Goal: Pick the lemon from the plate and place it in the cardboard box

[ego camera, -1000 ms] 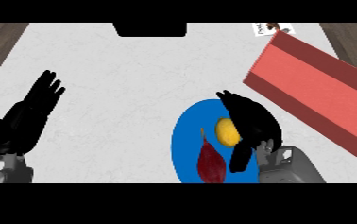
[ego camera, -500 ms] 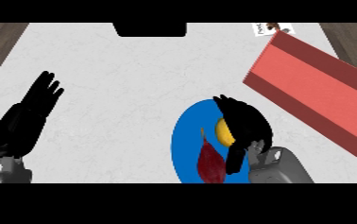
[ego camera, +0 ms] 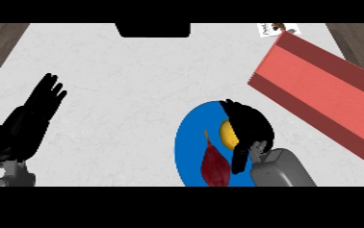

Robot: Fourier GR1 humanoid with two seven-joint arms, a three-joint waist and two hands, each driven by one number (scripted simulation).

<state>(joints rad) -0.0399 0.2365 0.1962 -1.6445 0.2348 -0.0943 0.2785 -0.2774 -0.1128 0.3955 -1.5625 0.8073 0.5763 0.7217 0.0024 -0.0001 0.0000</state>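
Shows the right hand (ego camera: 249,126) arched over the lemon (ego camera: 228,133) on the plate (ego camera: 188,135), fingers curled round it and thumb tucked below, probably to cup it clear of the dark red item (ego camera: 215,167) alongside. Leaves the left hand (ego camera: 32,119) open, resting at the table's (ego camera: 142,78) left (needing only 1 hand here). Puts the box (ego camera: 313,85) just right of the plate, handy for a short carry.

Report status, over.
Left hand open, resting at left. Right hand curled round lemon on plate. Dark red vegetable beside lemon, not blocking path to box.
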